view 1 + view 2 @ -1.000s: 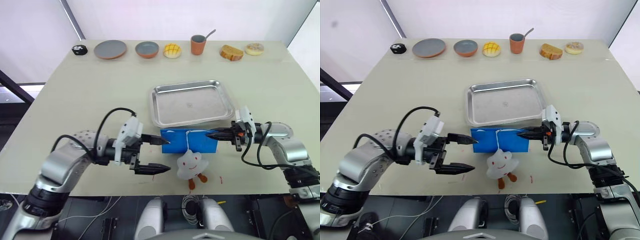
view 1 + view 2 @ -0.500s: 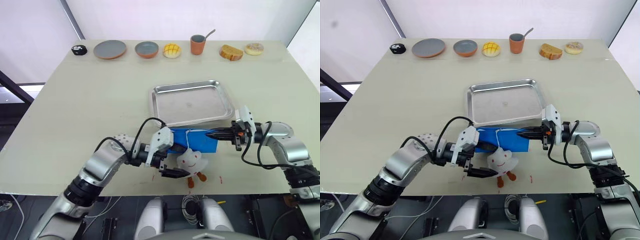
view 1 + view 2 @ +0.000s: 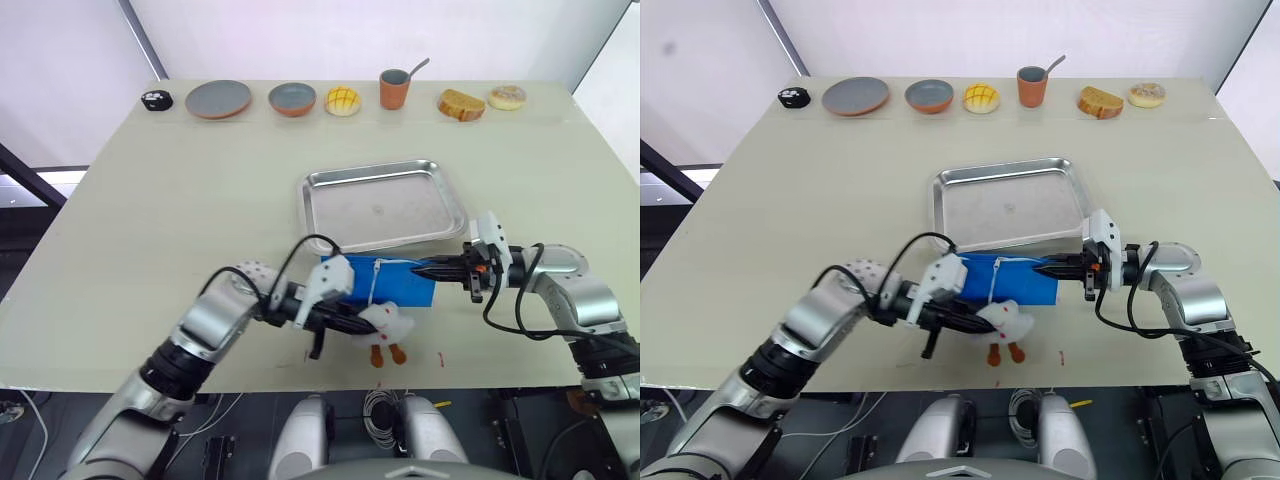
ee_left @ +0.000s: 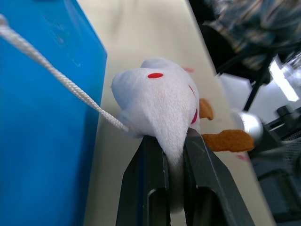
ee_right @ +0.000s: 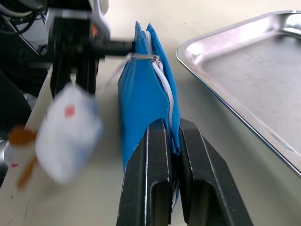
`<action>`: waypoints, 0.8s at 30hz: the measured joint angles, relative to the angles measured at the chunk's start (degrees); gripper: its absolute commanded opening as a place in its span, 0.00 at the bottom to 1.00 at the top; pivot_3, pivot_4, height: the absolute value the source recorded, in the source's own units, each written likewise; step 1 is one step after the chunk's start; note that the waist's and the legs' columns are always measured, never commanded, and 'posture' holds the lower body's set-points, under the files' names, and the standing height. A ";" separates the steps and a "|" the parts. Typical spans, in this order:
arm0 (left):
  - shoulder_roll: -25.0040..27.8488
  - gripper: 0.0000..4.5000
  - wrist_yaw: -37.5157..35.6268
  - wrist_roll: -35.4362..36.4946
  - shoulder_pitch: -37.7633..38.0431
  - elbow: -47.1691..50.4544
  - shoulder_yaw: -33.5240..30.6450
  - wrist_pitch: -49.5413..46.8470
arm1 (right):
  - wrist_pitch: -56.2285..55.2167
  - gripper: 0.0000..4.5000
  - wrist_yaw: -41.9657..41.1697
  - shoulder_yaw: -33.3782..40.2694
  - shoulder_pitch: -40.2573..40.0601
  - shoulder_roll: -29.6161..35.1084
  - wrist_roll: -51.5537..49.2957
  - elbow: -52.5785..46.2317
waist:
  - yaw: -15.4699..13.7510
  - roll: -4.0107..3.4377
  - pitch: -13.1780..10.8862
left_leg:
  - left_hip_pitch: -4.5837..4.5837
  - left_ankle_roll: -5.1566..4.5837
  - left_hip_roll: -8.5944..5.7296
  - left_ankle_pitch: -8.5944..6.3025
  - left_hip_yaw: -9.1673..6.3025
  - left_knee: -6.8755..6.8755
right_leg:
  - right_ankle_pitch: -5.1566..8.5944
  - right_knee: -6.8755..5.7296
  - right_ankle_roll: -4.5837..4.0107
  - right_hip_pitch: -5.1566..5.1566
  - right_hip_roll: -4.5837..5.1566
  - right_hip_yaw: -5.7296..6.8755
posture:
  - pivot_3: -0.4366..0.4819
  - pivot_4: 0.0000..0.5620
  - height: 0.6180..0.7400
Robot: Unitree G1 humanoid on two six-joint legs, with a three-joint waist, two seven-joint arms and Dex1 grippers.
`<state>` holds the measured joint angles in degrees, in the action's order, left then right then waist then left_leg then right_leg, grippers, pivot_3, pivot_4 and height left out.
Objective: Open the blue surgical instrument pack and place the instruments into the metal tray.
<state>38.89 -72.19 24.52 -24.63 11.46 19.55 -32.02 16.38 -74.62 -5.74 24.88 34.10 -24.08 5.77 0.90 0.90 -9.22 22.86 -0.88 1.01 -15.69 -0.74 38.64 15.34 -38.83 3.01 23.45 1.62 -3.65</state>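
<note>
Since a moment ago my left gripper [image 4: 175, 141] has closed on the small white plush toy, jaws now pinching it at the pack's 6 o'clock edge. My right gripper [image 5: 172, 136] clamps the 3 o'clock end of the blue surgical instrument pack [image 3: 388, 282], which lies closed at the metal tray's [image 3: 312, 190] 6 o'clock rim.
</note>
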 measured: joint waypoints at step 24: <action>17.69 0.01 -16.09 -1.30 -1.04 -23.08 -14.36 12.05 | -5.53 0.00 -1.40 -0.03 0.82 -0.12 0.38 4.69 | -0.09 -0.01 -0.03 | 0.01 0.00 -0.02 0.00 0.10 0.00 | 0.00 0.02 0.00 0.00 0.00 0.00 | 0.48 0.27 1.00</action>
<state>56.58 -88.28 23.22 -25.67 -11.62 5.19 -19.96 10.85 -76.02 -5.77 25.70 33.98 -23.70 10.46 0.81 0.90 -9.25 22.87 -0.88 0.99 -15.69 -0.64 38.64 15.34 -38.81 3.01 23.46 1.62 -3.64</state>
